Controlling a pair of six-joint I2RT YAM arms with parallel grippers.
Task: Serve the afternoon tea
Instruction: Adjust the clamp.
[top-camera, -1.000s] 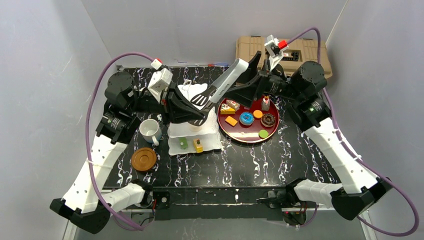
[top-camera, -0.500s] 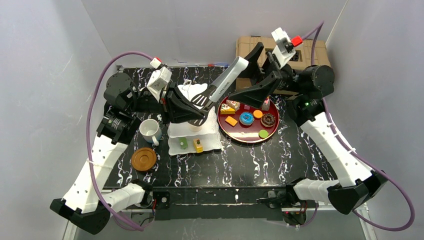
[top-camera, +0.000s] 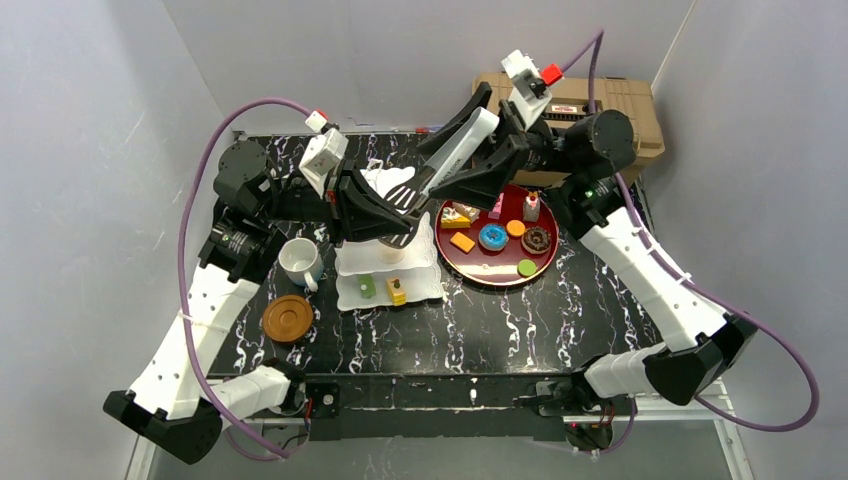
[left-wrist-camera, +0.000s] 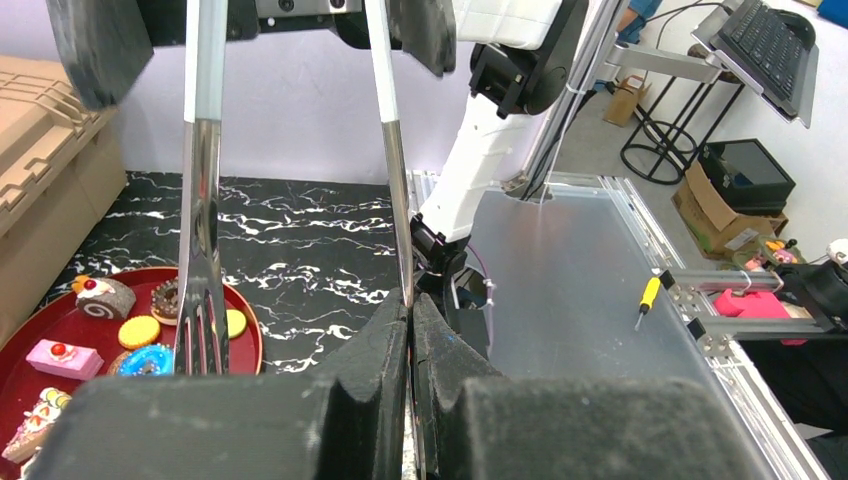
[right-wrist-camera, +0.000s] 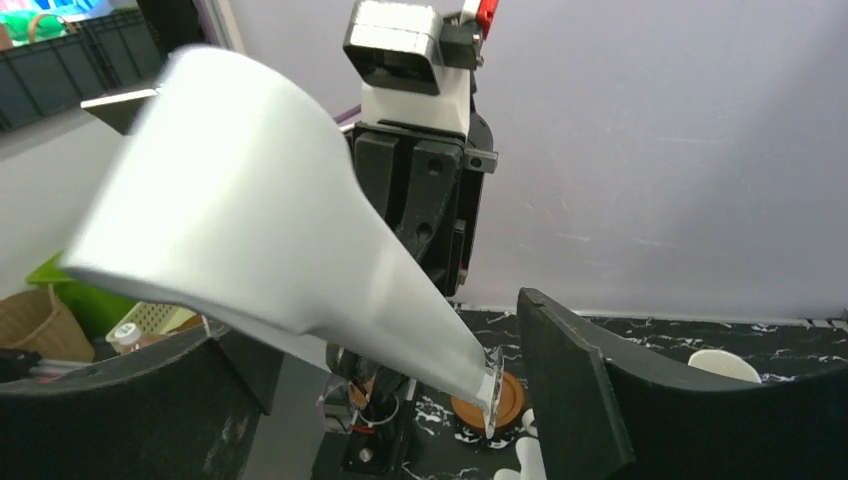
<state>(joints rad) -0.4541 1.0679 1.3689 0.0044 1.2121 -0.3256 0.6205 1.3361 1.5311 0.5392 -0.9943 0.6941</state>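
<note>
My left gripper (top-camera: 405, 205) is shut on one metal arm of a pair of serving tongs (top-camera: 432, 178), held above the white three-tier cake stand (top-camera: 418, 283). In the left wrist view the jaws (left-wrist-camera: 411, 305) pinch that thin arm (left-wrist-camera: 392, 180); the other, slotted arm (left-wrist-camera: 200, 260) hangs free. My right gripper (top-camera: 455, 160) is open, its jaws either side of the tongs' white handle (right-wrist-camera: 300, 250). Small toy pastries (top-camera: 491, 237) lie on a red plate (top-camera: 500, 277); two sit on the stand's bottom tier (top-camera: 383, 289). The white mug (top-camera: 298, 260) and a brown coaster (top-camera: 287, 317) stand to the left. The pale yellow-green mug is out of view.
The tan ribbed case (top-camera: 610, 105) stands at the back right, behind my right arm. The black marbled table (top-camera: 500, 320) lies in front of the plate and stand. Grey walls close in the back and both sides.
My right gripper has swung up and left, so its open jaws now straddle the tongs' white handle. The left gripper and the tongs have hardly moved.
</note>
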